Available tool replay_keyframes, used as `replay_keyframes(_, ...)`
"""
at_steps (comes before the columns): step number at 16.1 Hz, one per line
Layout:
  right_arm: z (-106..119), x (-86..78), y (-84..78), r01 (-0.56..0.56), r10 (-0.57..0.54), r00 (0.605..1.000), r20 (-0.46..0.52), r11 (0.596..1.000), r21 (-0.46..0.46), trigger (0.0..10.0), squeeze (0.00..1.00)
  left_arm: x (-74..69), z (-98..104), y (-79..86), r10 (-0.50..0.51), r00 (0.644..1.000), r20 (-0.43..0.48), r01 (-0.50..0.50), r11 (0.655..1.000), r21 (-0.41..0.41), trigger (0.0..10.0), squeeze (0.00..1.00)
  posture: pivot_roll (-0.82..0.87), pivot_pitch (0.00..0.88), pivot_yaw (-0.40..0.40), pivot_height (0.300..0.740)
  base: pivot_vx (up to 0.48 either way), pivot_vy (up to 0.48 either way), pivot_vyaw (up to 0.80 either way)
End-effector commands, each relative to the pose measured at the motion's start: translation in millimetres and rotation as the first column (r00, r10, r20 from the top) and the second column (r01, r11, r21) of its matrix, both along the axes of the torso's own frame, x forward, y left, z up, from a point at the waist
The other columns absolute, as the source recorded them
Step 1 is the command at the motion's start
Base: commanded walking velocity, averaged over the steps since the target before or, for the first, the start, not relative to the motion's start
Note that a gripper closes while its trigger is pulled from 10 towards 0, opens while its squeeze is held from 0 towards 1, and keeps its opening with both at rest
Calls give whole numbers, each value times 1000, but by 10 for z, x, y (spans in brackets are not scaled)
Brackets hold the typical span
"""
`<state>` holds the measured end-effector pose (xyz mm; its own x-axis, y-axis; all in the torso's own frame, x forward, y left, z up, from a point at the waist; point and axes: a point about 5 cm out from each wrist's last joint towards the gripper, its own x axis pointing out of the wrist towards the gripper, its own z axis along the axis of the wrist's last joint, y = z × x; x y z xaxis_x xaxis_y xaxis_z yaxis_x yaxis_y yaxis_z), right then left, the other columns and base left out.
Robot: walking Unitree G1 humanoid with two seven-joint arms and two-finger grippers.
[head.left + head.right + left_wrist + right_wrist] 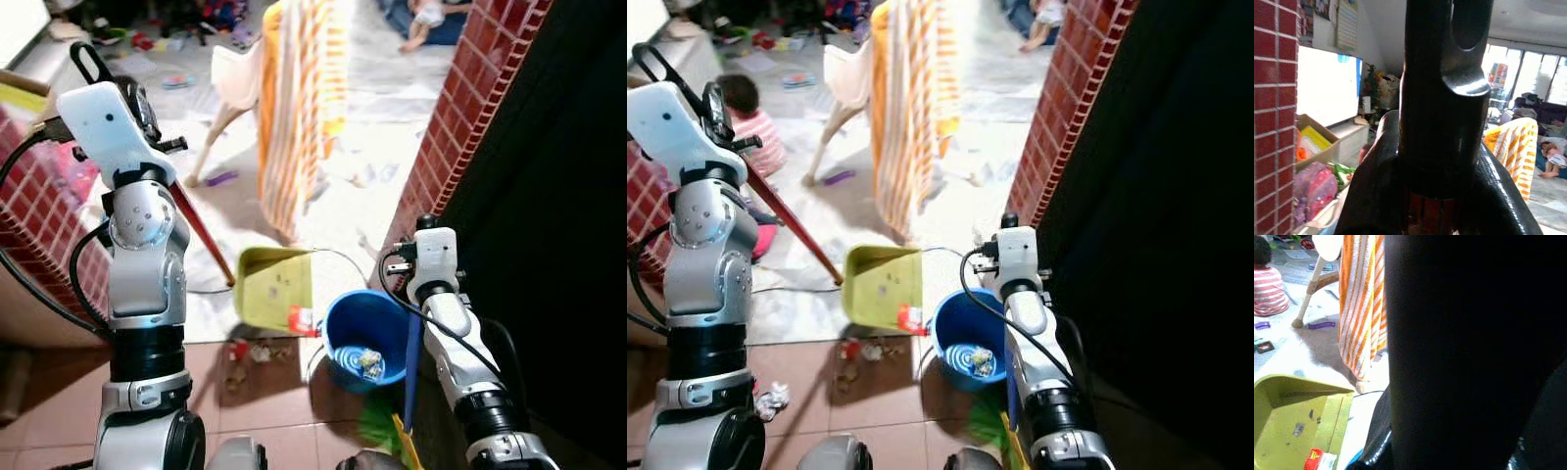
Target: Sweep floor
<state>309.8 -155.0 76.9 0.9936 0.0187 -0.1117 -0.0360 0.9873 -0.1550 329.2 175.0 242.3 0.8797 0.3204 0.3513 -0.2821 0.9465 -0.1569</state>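
My left gripper [127, 103] is raised at the upper left and is shut on the black top of the dustpan handle [1444, 98]. The handle's red stick [201, 230] slants down to the yellow-green dustpan [276, 289] held above the floor, and a red-and-white wrapper [302, 318] lies at the pan's near edge. My right gripper [424, 235] is shut on a broom. Its blue handle [411, 372] runs down beside my right arm to green bristles [380, 426]. Loose scraps [245, 352] lie on the reddish tiles in front of the pan.
A blue bucket [367, 338] holding some litter stands right of the dustpan. A red brick pillar [460, 117] rises at right and a low brick wall [39, 215] at left. An orange striped towel [299, 98] hangs over a chair. A child [749, 122] sits beyond my left arm.
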Motion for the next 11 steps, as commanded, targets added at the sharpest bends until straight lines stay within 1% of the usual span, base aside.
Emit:
replay_keyframes(1, 37, 6, -13, 7, -7, 1000, 23, 1000, 5, 10000, 0, -54, 176, -21, -11, 996, 91, 11, 1000, 5, 10000, 0, -20, 0, -1, 740, 0, 0, 0)
replay_keyframes(4, 42, 15, -23, 5, -5, 1000, 21, 1000, -1, 10000, 0, -54, 164, 55, 17, 996, 83, -18, 1000, 17, 10000, 0, -21, 0, -6, 740, 0, 0, 0)
replay_keyframes(6, 41, 17, -32, 6, -6, 1000, 21, 1000, -2, 10000, 0, -57, 220, 87, 29, 995, 100, -30, 999, 14, 10000, 0, -20, 0, -6, 740, 0, 0, 0)
replay_keyframes(7, 41, 20, -35, 5, -5, 1000, 20, 1000, -4, 10000, 0, -59, 311, 122, 39, 991, 126, -42, 999, 21, 10000, 0, -17, 0, -8, 740, 0, 0, 0)
replay_keyframes(8, 42, 23, -33, 4, -4, 1000, 20, 1000, -4, 10000, 0, -61, 355, 142, 45, 989, 140, -50, 998, 34, 10000, 0, -17, 0, -8, 740, 0, 0, 0)
replay_keyframes(9, 41, 25, -30, 3, -3, 1000, 19, 1000, -4, 10000, 0, -64, 390, 169, 53, 987, 150, -60, 997, 43, 10000, 0, -16, 0, -8, 740, 0, 0, 0)
replay_keyframes(11, 34, 27, -21, 0, 0, 1000, 17, 1000, -4, 10000, 0, -70, 417, 225, 70, 985, 158, -76, 997, 30, 10000, 0, -15, 0, -9, 740, 0, 0, 0)
